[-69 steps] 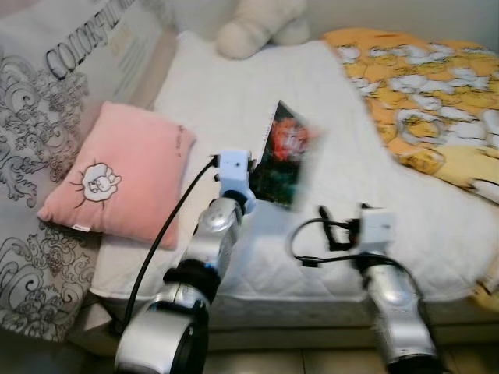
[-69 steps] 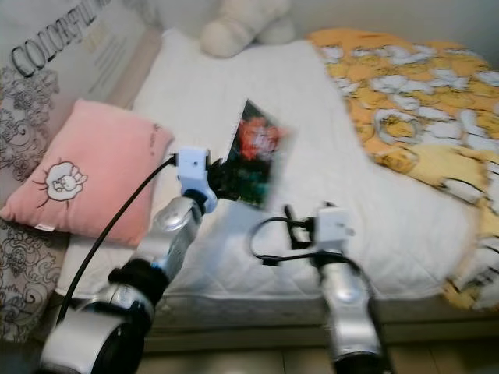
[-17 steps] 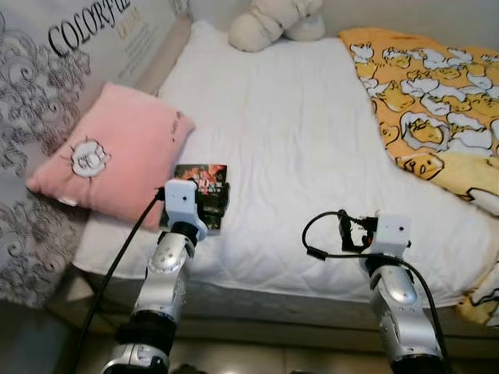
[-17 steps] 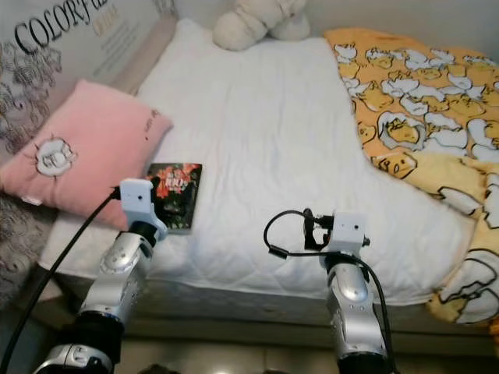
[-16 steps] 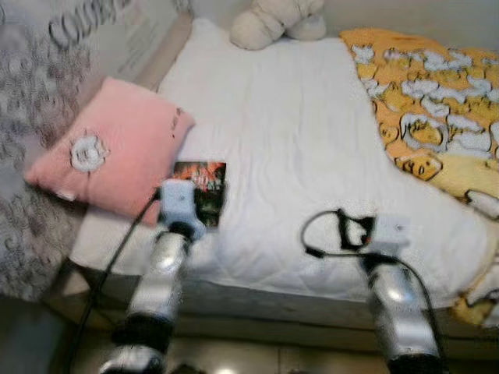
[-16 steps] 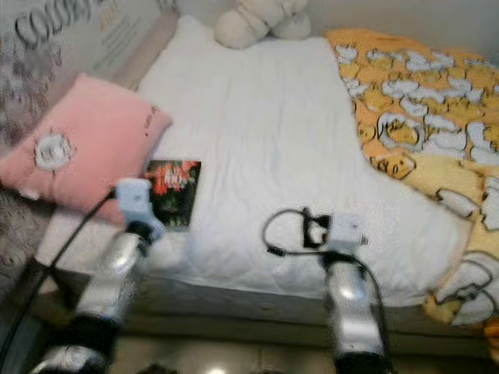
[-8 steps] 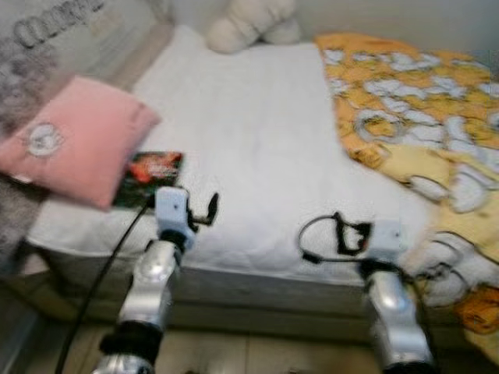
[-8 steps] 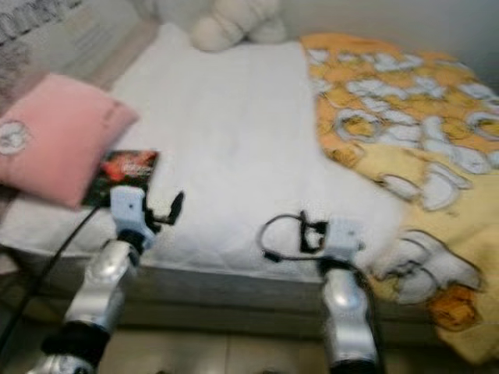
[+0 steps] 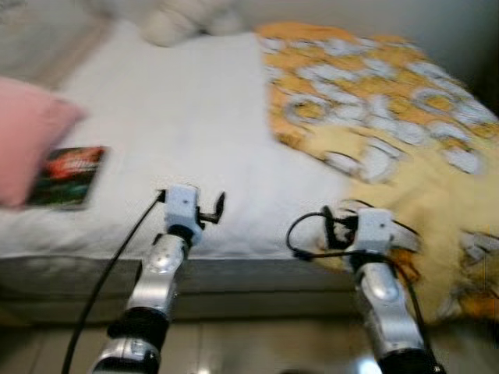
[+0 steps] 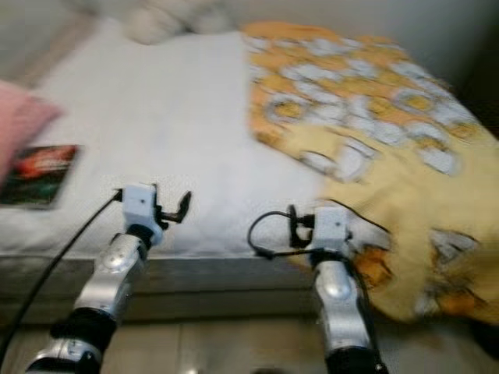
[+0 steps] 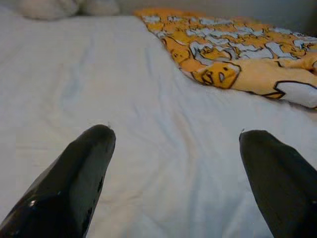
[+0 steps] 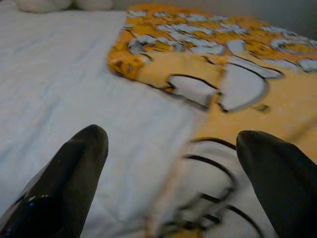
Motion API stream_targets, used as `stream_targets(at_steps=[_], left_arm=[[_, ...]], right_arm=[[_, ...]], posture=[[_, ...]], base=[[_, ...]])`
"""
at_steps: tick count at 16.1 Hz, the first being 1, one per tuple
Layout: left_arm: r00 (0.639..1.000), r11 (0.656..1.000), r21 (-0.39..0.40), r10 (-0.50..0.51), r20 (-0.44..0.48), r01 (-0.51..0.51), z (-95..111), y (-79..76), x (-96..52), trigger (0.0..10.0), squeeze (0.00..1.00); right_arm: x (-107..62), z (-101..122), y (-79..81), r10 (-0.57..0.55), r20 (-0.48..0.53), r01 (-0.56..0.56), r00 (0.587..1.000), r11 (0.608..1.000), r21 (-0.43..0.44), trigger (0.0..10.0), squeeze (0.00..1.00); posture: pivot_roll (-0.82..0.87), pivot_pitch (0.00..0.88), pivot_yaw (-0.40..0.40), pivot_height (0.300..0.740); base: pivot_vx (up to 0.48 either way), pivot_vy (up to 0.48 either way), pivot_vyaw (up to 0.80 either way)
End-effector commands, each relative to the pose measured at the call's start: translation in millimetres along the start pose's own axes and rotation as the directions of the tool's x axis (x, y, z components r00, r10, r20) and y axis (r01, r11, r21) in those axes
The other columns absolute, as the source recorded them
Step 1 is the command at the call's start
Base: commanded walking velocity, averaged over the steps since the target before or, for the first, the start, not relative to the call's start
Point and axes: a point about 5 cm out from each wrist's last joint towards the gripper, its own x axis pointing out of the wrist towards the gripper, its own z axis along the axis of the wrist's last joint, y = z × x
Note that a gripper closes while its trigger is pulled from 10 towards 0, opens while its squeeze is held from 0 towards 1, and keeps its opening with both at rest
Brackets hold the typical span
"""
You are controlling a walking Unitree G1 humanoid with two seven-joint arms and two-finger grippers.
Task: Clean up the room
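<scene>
The room's clutter here comes down to a few things on one bed point(image 9: 195, 148). A dark book point(image 9: 68, 177) with a red cover picture lies flat on the white sheet at the left edge of the head views, just beside a pink pillow point(image 9: 27, 148) at the far left. As a judgement, the book looks set down in a tidy spot, so that part of the tidying seems done.

What appears left is the yellow blanket point(image 9: 390, 132) with its cartoon print. It covers the right half of the bed, rumpled, with its lower edge bunched and spilling over the mattress side at lower right. Straightening or folding it is probably the next job. A pale plush toy point(image 9: 183, 19) sits at the top centre of the bed, blurred; whether it needs moving cannot be told.

The left gripper point(image 11: 176, 171) hovers over the bare white sheet with its jaws released and spread wide, holding nothing. The right gripper point(image 12: 171, 173) is likewise spread and empty, aimed at the blanket's edge where yellow cloth meets white sheet.

No box, bin or basket can be made out, so there is no container to report on. The head views are smeared, so small details are unclear.
</scene>
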Motion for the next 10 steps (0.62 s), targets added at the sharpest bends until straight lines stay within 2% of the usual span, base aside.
stream_targets(at_steps=[1,3,5,8,10], left_arm=[[1.000,1.000,-0.008,0.007,-0.016,-0.007,3,-0.2,5.9,10.0,0.00],[0.999,0.999,-0.020,0.032,-0.022,-0.033,3,4.4,7.2,10.0,0.00],[0.999,0.999,0.012,0.035,-0.013,-0.034,4,6.0,7.3,10.0,0.00],[0.998,0.998,0.028,0.049,-0.032,-0.049,-5,8.7,0.6,10.0,0.00],[0.998,0.998,0.038,0.058,-0.022,-0.057,-6,9.8,0.1,10.0,0.00]], right_arm=[[-0.5,-1,-9.2,-0.022,-0.003,0.022,1.000,1.000,-0.003,10.0,0.00],[-1.6,-3,-8.6,-0.019,-0.011,0.019,1.000,1.000,0.006,10.0,0.00],[-3.4,-5,-6.8,-0.007,-0.016,0.007,1.000,1.000,0.009,10.0,0.00],[-6.4,-5,-7.8,0.001,-0.008,-0.001,1.000,1.000,0.014,10.0,0.00],[-6.4,-5,-7.3,0.011,0.001,-0.011,1.000,1.000,0.002,10.0,0.00]], posture=[[0.01,0.000,0.001,0.740],[0.00,0.000,0.002,0.740],[0.00,0.000,0.004,0.740],[0.00,0.000,0.003,0.740],[0.00,0.000,0.003,0.740]], base=[[0.000,0.000,-0.73],[0.000,0.000,-0.73],[0.000,0.000,-0.73],[0.000,0.000,-0.73],[0.416,0.000,0.00]])
